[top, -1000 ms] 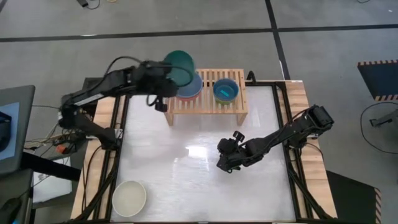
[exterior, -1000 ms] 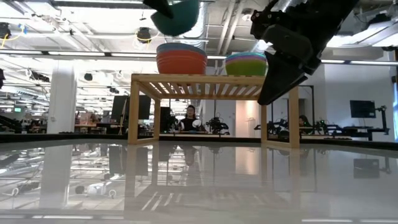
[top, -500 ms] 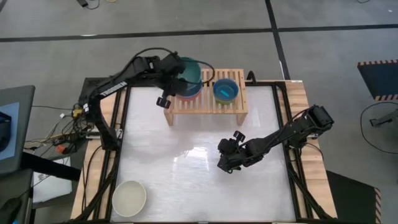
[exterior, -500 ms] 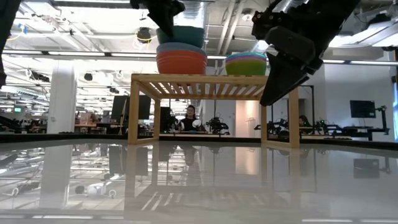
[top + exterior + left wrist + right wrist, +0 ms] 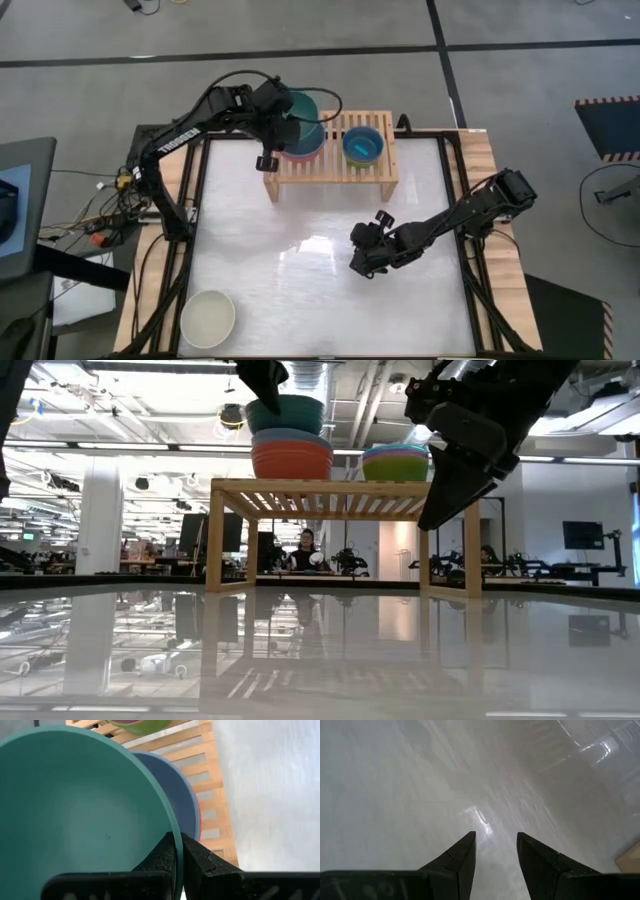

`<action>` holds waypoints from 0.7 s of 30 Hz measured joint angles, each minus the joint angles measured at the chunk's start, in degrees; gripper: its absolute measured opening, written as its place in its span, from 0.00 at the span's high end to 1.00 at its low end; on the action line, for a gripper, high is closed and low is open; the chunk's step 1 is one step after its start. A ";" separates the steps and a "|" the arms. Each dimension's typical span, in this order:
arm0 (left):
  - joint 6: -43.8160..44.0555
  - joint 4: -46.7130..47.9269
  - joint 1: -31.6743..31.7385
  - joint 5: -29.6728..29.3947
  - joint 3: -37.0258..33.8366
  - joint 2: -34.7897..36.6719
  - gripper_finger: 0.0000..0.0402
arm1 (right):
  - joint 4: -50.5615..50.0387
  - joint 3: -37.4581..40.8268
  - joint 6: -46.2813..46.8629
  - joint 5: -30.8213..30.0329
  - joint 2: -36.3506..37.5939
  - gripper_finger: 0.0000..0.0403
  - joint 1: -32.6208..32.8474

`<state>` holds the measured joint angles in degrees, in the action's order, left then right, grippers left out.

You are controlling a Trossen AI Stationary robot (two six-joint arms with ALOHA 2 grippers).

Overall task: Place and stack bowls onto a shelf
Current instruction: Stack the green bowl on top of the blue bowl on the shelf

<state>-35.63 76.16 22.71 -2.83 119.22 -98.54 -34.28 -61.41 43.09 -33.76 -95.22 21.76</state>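
The light-wood shelf (image 5: 330,160) stands at the table's far edge. On its left part a red bowl (image 5: 291,460) holds a slate blue bowl (image 5: 181,795), and the dark green bowl (image 5: 302,113) is held just over these. My left gripper (image 5: 272,112) is shut on the green bowl, at its left side. On the shelf's right part stands a second stack (image 5: 396,462), lime green outside and cyan (image 5: 362,145) on top. A cream white bowl (image 5: 207,318) rests on the table near the near-left corner. My right gripper (image 5: 366,256) hovers open over the table's middle. My left gripper pinches the dark green bowl's rim (image 5: 174,840), one finger inside the bowl and one outside, coming from above on the bowl's left side. The bowl is level and upright, held a little high and off-centre over the slate blue bowl on the stack.
Bare white tabletop (image 5: 300,290) spreads between the shelf and the near edge. The right arm (image 5: 480,430) hangs in front of the shelf's right leg in the low view. Cables run along the table's left edge (image 5: 160,210). A person (image 5: 303,550) sits far behind the shelf.
My left gripper has carried the dark green bowl down and toward the right, from above the shelf's far-left corner to just over the red and blue stack. The bowl, tipped at first, now is held level over the stack. The gripper stays shut on its rim.
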 joint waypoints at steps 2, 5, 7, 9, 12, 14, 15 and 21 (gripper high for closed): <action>1.34 -0.19 0.15 -0.66 0.00 0.00 1.00 | 0.02 0.00 0.01 -0.02 0.00 0.58 0.00; 3.05 -0.20 0.66 -1.02 0.00 0.00 0.98 | 0.02 0.00 -0.02 -0.02 0.00 0.58 0.00; 3.88 -0.20 0.93 -0.99 0.00 0.00 0.95 | 0.02 0.00 -0.02 -0.02 0.00 0.58 0.00; 4.42 -0.30 1.01 -1.02 0.00 0.00 0.91 | 0.02 0.00 -0.02 -0.04 0.00 0.58 0.00; 4.80 -1.33 0.97 -0.95 0.00 0.02 0.84 | 0.02 0.00 -0.02 -0.04 0.00 0.58 -0.07; 4.80 -1.81 0.93 -0.85 0.00 0.02 0.79 | 0.02 0.00 -0.03 -0.04 0.00 0.58 -0.07; 4.82 -2.29 0.93 -0.87 0.00 0.02 0.77 | 0.02 0.00 -0.04 -0.05 0.00 0.58 -0.07; 4.07 -4.04 0.65 -1.05 0.00 0.02 0.71 | 0.02 0.00 -0.04 -0.06 0.00 0.58 -0.07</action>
<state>-31.56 72.12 23.37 -3.88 119.22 -98.52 -34.26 -61.41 43.05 -33.82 -95.22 21.69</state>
